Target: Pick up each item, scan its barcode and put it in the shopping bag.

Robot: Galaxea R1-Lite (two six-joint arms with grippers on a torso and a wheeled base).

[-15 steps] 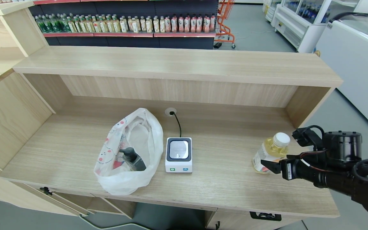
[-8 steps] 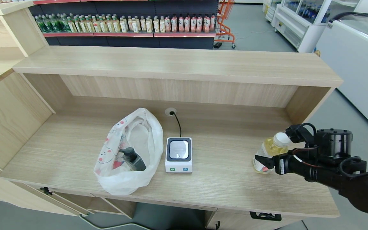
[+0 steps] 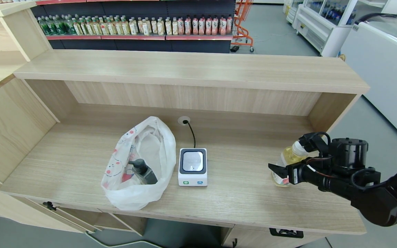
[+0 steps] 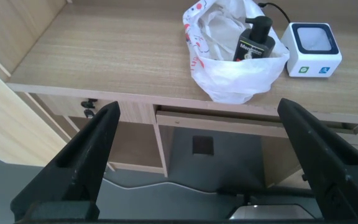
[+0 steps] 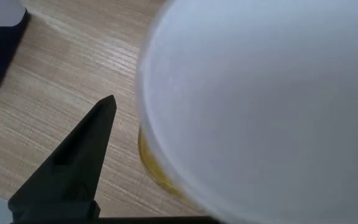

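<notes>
The right gripper [image 3: 284, 161] has slid left, fingers spread astride the yellow bottle [image 3: 289, 155]; leftward stands the scanner [image 3: 193, 167], then the shopping bag [image 3: 129, 198] holding a dark pump bottle [image 3: 144, 171].

**Counter layout, head view**

The shopping bag [image 3: 140, 151] lies on the counter [image 3: 240, 196], left of centre, with a pump bottle [image 3: 143, 171] inside it. The scanner [image 3: 193, 167] stands just right of the bag, its cable [image 3: 191, 133] running behind it. A capped bottle [image 3: 288, 157] stands upright near the counter's right end.

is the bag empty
No, a black pump bottle lies inside the bag.
</notes>
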